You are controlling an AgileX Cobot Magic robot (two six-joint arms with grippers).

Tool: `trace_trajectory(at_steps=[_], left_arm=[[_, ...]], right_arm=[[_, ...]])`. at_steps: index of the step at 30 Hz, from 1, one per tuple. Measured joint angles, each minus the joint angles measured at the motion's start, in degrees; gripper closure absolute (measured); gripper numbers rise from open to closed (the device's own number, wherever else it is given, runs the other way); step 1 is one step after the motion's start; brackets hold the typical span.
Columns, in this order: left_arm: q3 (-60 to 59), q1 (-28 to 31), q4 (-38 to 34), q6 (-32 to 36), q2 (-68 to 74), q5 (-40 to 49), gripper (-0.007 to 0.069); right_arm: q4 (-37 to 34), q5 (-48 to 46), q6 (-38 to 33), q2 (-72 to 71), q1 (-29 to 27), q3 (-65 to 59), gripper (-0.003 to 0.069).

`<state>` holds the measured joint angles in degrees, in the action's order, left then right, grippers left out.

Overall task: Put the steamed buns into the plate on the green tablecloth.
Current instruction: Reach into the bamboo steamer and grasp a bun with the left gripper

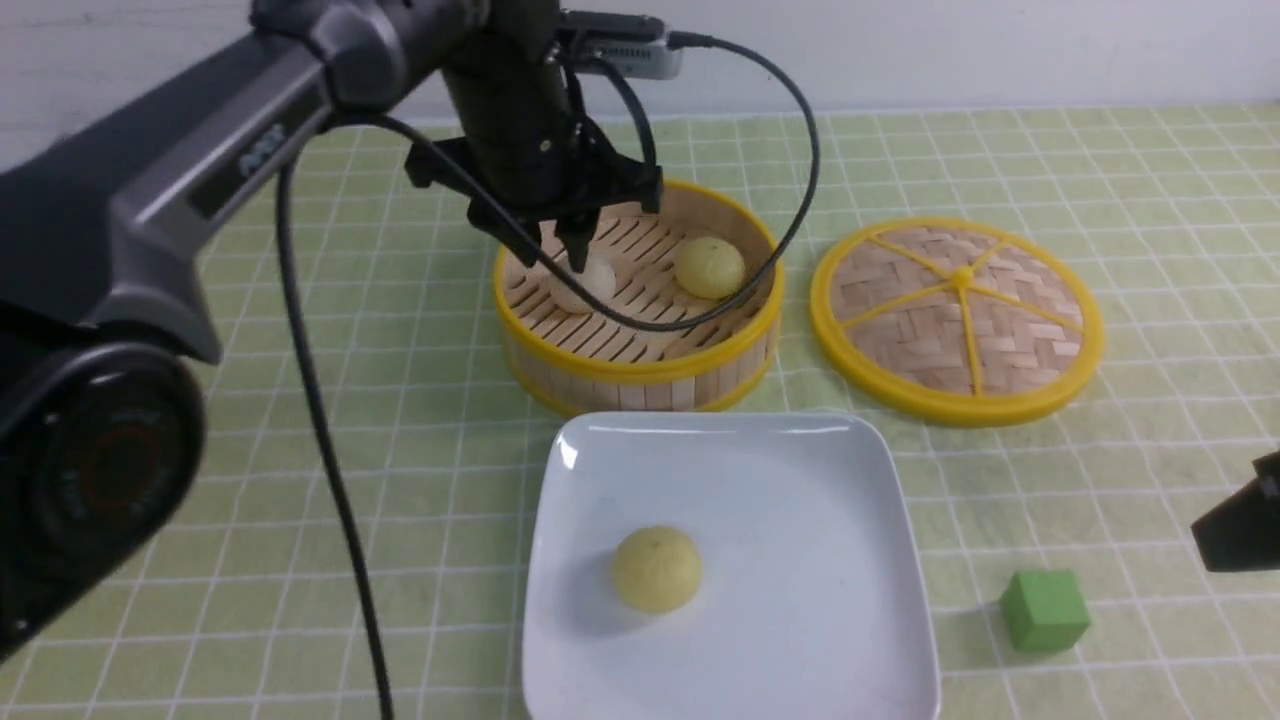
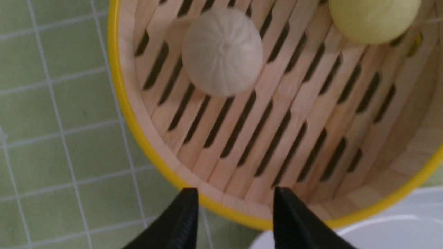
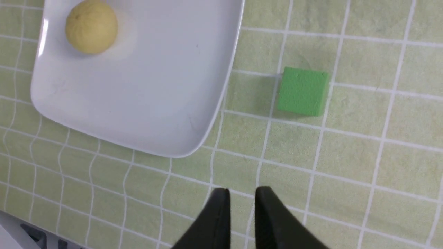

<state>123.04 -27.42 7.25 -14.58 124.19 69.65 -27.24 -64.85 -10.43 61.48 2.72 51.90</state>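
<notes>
The beige-grey steamed bun (image 1: pixel 588 282) lies in the round bamboo steamer basket (image 1: pixel 640 375), with a pale yellow bun (image 1: pixel 709 267) beside it. Both show in the left wrist view: the beige-grey bun (image 2: pixel 221 52) and the yellow bun (image 2: pixel 373 17). My left gripper (image 1: pixel 558 250) hangs open and empty just above the beige-grey bun; in its wrist view the left gripper (image 2: pixel 235 197) is over the basket's near rim. Another pale yellow bun (image 1: pixel 657 568) sits on the white square plate (image 1: pixel 800 480), also seen as bun (image 3: pixel 91 27) and plate (image 3: pixel 155 86). My right gripper (image 3: pixel 242 195) is empty, jaws almost together, well above the green tablecloth (image 1: pixel 300 480).
The woven yellow-rimmed lid (image 1: pixel 957 320) lies flat to the right of the basket. A green cube (image 1: pixel 1045 610) stands right of the plate, also in the right wrist view (image 3: pixel 303 90). My right arm's tip (image 1: pixel 1235 530) shows at the right edge. The left arm's cable hangs across the basket.
</notes>
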Motion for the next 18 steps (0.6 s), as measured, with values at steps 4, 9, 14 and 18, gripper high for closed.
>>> trace_trajectory(at_steps=[4,9,14,18], left_arm=[[2.95,-0.27,1.59,-0.40,3.13,-0.88,0.0158],[3.36,-0.27,2.05,-1.49,6.65,-6.70,0.0109],[3.45,-0.27,2.73,-1.66,9.91,-11.19,0.0179],[3.45,-0.27,4.63,-1.66,12.02,-9.56,0.0421]], right_arm=[[0.00,0.07,0.00,0.00,0.00,0.00,0.0524],[0.03,0.15,0.00,0.00,0.00,0.00,0.0522],[0.03,0.20,0.00,0.00,0.00,0.00,0.0516],[0.09,0.27,0.00,0.00,0.00,0.00,0.0512]])
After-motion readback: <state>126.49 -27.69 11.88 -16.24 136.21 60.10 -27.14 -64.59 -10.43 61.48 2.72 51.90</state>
